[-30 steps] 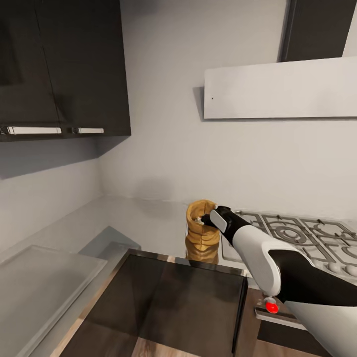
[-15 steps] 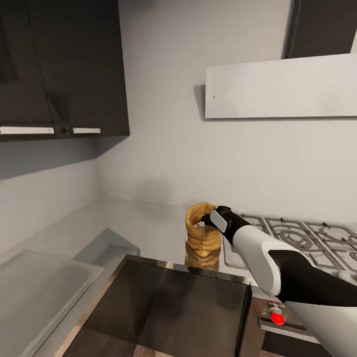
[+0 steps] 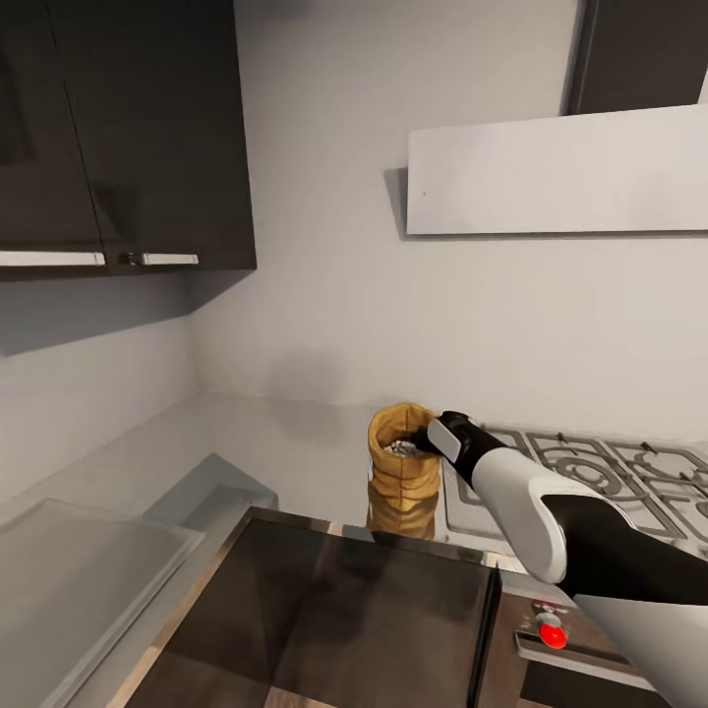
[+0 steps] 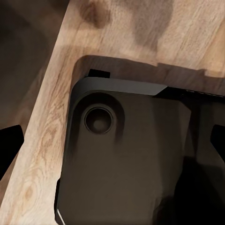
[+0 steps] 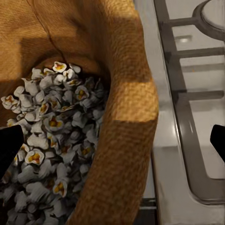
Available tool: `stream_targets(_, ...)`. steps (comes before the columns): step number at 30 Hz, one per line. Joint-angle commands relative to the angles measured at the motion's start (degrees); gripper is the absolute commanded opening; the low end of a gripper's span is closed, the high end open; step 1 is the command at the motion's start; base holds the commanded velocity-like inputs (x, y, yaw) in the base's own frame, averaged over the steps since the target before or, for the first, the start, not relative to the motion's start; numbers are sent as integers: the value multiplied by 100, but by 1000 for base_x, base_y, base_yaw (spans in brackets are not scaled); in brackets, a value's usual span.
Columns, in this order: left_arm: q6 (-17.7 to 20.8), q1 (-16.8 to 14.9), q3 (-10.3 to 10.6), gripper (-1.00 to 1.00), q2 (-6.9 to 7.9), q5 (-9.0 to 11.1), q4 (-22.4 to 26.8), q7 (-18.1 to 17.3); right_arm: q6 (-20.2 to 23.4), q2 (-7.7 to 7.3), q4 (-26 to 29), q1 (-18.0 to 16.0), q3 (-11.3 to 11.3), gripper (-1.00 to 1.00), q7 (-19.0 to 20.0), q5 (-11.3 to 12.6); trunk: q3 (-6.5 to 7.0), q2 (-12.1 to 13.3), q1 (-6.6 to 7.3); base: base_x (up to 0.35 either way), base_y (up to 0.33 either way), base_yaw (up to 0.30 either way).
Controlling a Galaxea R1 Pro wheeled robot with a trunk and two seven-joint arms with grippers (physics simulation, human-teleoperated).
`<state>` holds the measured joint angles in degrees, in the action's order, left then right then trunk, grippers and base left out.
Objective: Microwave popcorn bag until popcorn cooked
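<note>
1. Grey walls close off the kitchen corner, with dark cabinets (image 3: 128,138) at upper left and a flat white hood (image 3: 556,177) at upper right.
2. Across the lower left of the head view runs the grey worktop (image 3: 265,442), reaching from the corner to the hob (image 3: 590,472).
3. Below, near the camera, a dark glass panel (image 3: 354,610) lies flat with a steel rim, and a small red dot (image 3: 552,639) sits on a strip just to its right.
4. On the worktop stands the bag (image 3: 402,470), upright, its rolled rim open, just left of the hob's edge.
5. Inside it lies the popcorn (image 5: 51,140), a heap of whitish lumps with yellow centres.
6. From the right, the right arm reaches over the hob, and the right end effector (image 3: 425,440) is at the bag's rim on the hob side.
7. Its dark fingertips (image 5: 9,145) show far apart at the edges of the right wrist view, so it is released, with the bag's rim and popcorn between them.
8. Elsewhere, the left end effector (image 4: 112,140) hangs above a dark rounded base (image 4: 122,159) on the wood floor (image 4: 51,117), fingertips spread wide and grasping nothing.
</note>
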<state>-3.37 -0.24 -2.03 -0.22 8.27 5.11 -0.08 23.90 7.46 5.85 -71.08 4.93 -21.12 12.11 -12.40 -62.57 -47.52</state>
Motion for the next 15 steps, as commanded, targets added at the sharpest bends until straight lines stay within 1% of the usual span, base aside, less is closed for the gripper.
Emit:
stream_targets(1, -14, -2, -17, 100, -3, 30, -1, -1, 18, 3, -14, -2, 45, 100, -32, 12, -8, -5, 0, 0, 0, 0)
stream_targets(11, -14, -2, -25, 100, -4, 28, -4, -9, 16, 10, -80, -2, 48, 100, -35, 12, -8, -5, 0, 0, 0, 0)
stream_targets(15, -14, -2, -25, 100, -4, 30, -2, -7, -24, 10, -238, -2, 50, 100, -45, 16, -8, -5, 0, 0, 0, 0)
